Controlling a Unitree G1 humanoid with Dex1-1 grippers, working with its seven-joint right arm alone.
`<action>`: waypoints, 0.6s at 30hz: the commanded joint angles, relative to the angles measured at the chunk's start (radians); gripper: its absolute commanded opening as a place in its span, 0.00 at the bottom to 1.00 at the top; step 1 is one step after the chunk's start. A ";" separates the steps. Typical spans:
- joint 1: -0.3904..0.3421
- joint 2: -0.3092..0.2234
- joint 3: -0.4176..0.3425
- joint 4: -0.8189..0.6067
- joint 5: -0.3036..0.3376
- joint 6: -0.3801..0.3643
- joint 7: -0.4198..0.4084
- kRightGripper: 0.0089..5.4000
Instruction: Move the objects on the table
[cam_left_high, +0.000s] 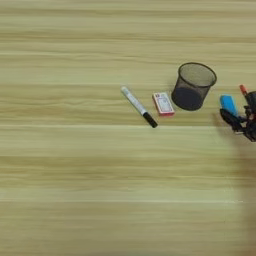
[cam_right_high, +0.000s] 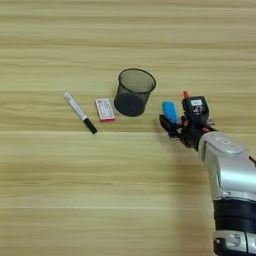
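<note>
My claw (cam_right_high: 176, 121) spread open, holding nothing. Blue oblong piece (cam_right_high: 170, 111) lies between my fingers, long axis pointing away from me. Red pen (cam_right_high: 186, 94) just right; mesh pen cup (cam_right_high: 134, 92) left.

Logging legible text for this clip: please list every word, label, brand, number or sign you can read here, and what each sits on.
No text can be read.
Red-white flat box: a print on its white face, too small to read.
Right gripper: a small white label on the black housing above it, too blurred to read.
Marker, mesh pen cup, blue piece, red pen: no markings visible.
</note>
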 joint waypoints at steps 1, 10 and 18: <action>-0.036 -0.024 -0.011 -0.082 0.006 -0.019 -0.014 0.75; -0.032 -0.012 0.005 -0.110 0.007 -0.011 -0.003 0.90; -0.033 -0.002 0.024 -0.126 0.011 -0.004 0.009 1.00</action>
